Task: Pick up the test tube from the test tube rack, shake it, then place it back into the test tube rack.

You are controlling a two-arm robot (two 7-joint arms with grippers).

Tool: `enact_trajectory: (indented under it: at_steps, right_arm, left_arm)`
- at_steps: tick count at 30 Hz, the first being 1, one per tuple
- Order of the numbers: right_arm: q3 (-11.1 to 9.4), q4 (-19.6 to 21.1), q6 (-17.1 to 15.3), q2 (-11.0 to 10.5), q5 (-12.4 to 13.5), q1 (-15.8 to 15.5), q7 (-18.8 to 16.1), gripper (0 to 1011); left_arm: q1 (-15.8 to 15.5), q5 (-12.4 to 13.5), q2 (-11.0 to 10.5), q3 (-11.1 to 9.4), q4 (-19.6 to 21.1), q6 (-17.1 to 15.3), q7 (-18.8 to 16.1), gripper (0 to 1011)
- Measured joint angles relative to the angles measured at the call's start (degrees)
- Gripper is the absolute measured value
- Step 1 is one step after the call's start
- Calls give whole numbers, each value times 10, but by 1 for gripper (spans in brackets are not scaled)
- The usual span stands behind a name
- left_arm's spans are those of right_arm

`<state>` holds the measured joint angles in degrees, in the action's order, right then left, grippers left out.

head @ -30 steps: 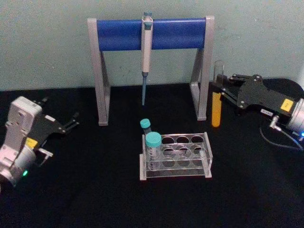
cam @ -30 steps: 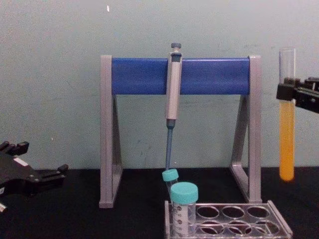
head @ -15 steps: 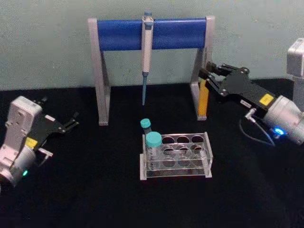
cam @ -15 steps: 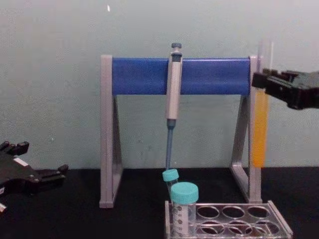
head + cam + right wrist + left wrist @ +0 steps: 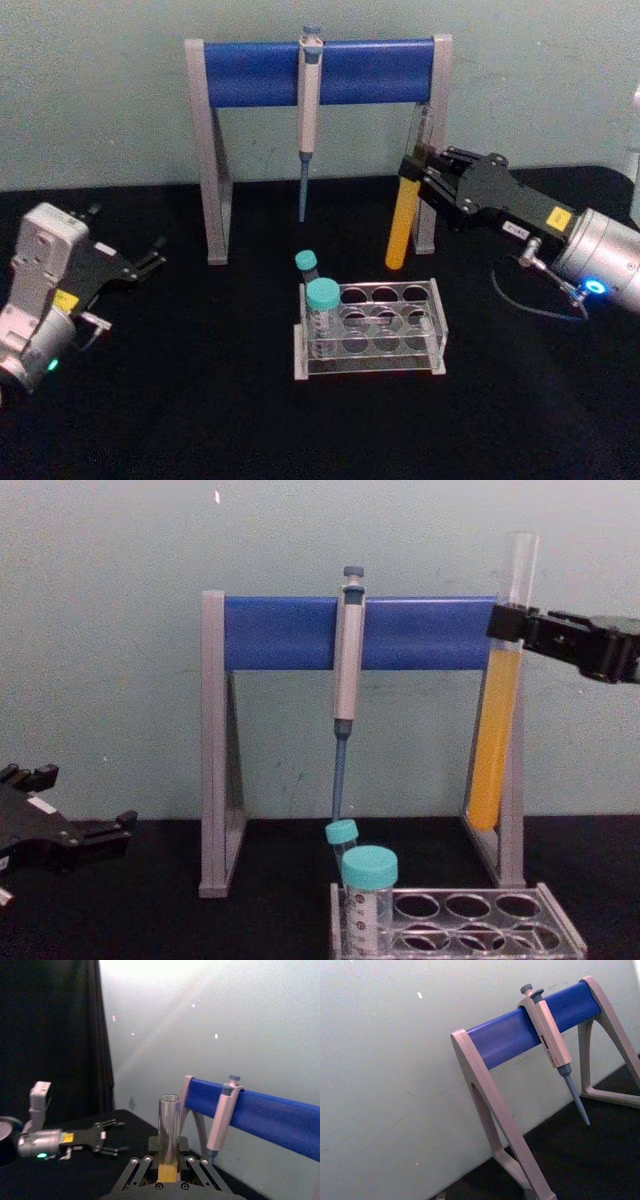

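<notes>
Head view: right claw (image 5: 410, 170) pinches the test tube (image 5: 402, 225) aloft, slightly tilted; left claw (image 5: 127, 237) rests spread apart.

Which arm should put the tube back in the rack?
Right. The right tool grips the test tube, raised just behind the test tube rack; the left tool sits open, far off at the table's left.

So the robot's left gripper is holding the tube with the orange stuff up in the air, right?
Not quite. It is the right gripper that holds the test tube of orange liquid up in the air; the head view shows it. The left gripper is parked low at the left, open and empty.
</notes>
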<state>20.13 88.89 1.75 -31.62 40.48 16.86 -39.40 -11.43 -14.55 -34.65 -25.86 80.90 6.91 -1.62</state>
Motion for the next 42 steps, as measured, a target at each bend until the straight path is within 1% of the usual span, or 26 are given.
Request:
enact_trajectory:
  at_steps: [2,4,7,11,18,30,37,42]
  right_arm:
    - [3,-3,4,-7,3,0,-10,228]
    - [5,-7,9,-10,4,0,-14,228]
    - [10,-15,25,-13,-1,-1,-12,228]
    - [14,-20,35,-13,-5,-1,-8,228]
    - [22,-37,52,-2,-14,-2,1,228]
    - [21,-55,66,15,-14,-4,9,228]
    - [24,-65,75,24,-27,-3,14,228]
    - [28,-73,85,32,-42,-1,18,228]
  left_arm:
    - [0,0,0,0,0,0,0,1001]
    - [0,0,0,0,0,0,0,1001]
    - [0,0,0,0,0,0,0,1002]
    - [0,0,0,0,0,0,0,1001]
    - [0,0,0,0,0,0,0,1001]
    - [0,0,0,0,0,0,0,1001]
    - [0,0,0,0,0,0,0,1001]
    - [0,0,0,0,0,0,0,1001]
